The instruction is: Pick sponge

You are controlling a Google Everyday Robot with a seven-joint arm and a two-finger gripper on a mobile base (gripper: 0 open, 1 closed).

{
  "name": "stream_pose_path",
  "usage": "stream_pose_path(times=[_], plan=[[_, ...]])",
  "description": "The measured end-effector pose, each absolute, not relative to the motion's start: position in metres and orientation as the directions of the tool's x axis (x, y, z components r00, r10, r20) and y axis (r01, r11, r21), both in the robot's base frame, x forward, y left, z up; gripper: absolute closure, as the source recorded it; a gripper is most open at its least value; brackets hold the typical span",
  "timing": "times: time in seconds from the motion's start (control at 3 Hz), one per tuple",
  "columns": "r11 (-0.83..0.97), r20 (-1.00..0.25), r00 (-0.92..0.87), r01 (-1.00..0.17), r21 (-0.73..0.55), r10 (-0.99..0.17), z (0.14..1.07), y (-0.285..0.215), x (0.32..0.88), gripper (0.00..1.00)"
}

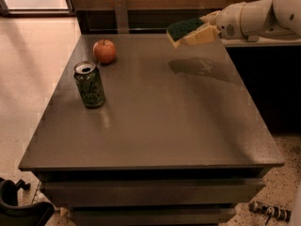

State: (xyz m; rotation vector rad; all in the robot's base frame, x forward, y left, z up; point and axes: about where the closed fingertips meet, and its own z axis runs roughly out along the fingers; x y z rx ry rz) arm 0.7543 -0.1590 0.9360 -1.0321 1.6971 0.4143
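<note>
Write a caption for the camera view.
Gripper holds sponge over the table, near its far edge; apple and can stand on it.

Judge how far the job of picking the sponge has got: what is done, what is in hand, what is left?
Done: the sponge is off the table, in the air over its far right part, with a shadow on the surface beneath. In hand: the pincer, reaching in from the right, is shut on it. Left: seemingly nothing beyond holding it securely.
</note>
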Motion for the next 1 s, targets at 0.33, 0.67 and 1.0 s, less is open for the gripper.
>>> stream_pose_path(times=[0.33, 0.67, 1.0], plan=[[0.594, -0.896, -0.061, -0.768, -0.239, -0.439, 0.952, -0.172, 0.74, 1.0], [0.616, -0.893, -0.042, -0.739, -0.274, -0.448, 0.967, -0.181, 0.723, 1.0], [0.616, -0.893, -0.042, -0.739, -0.274, -0.448, 0.967, -0.181, 0.723, 1.0]])
